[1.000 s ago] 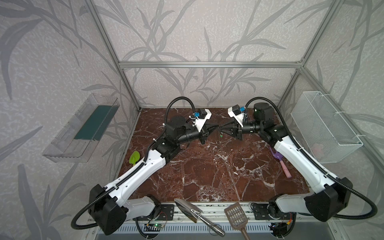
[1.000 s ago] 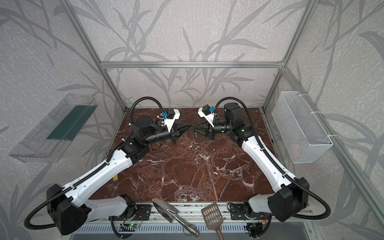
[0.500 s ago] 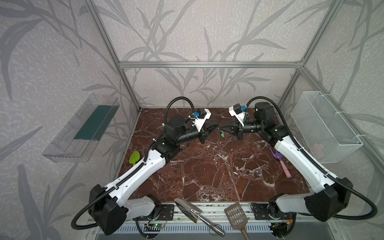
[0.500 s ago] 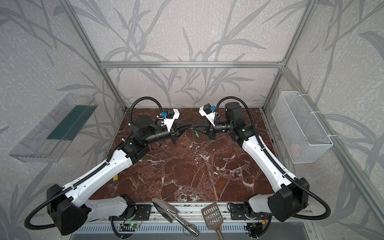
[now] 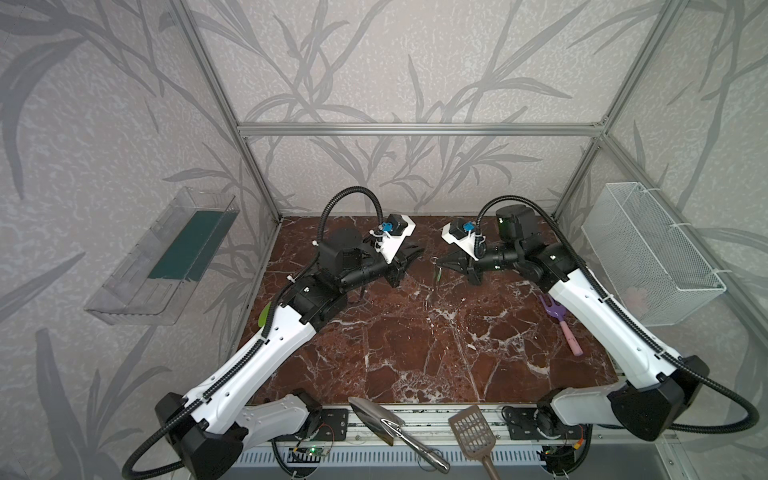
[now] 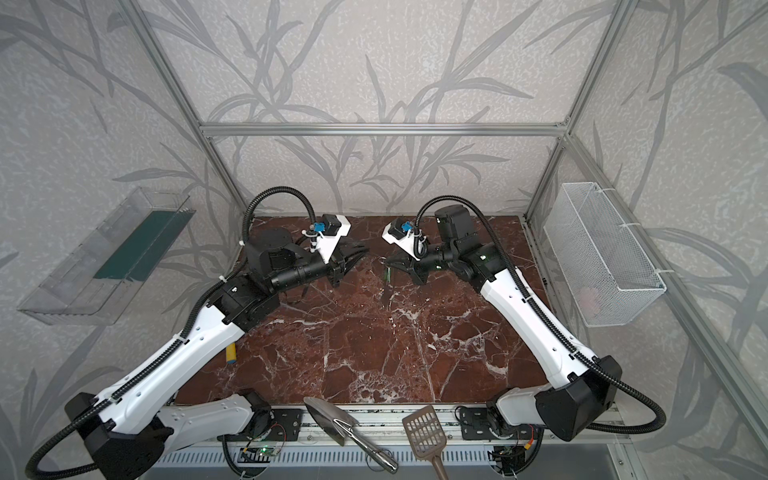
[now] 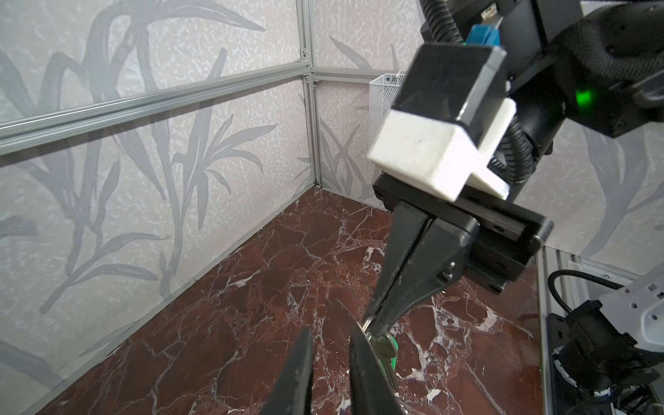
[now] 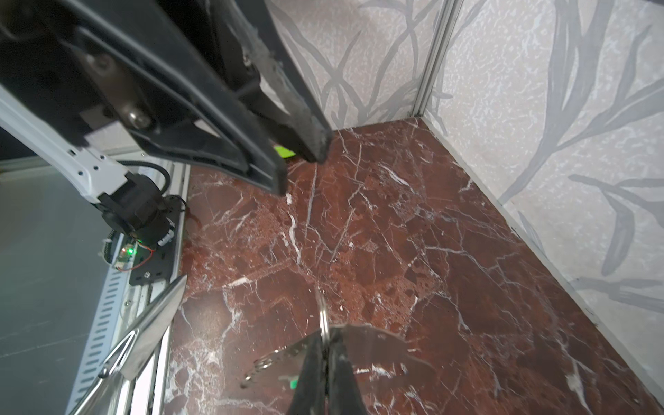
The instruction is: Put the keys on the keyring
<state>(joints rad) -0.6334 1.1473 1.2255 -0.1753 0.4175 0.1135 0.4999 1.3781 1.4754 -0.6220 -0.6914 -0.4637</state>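
My right gripper (image 5: 440,262) is shut on a thin metal keyring (image 8: 323,316), edge-on between its tips (image 7: 373,323). From the ring hang the keys, a bare metal one (image 7: 381,350) in front of a green-headed one (image 7: 394,350). In both top views they dangle as a thin greenish sliver (image 6: 388,274) above the marble floor. My left gripper (image 5: 417,251) faces it a short way off. It is open and nothing lies between its fingers (image 7: 305,359). One left finger stands just in front of the hanging keys in the left wrist view.
A lime-green scoop (image 5: 264,322) lies under the left arm and a purple-and-pink fork (image 5: 561,324) beside the right arm. A metal trowel (image 5: 382,424) and a brown slotted scoop (image 5: 471,432) sit at the front rail. The right wall carries a wire basket (image 5: 648,257), the left a clear shelf (image 5: 166,257).
The two grippers were tip to tip. The right one has shut on the keyring, the left jaws have opened, and the two grippers have drawn apart.
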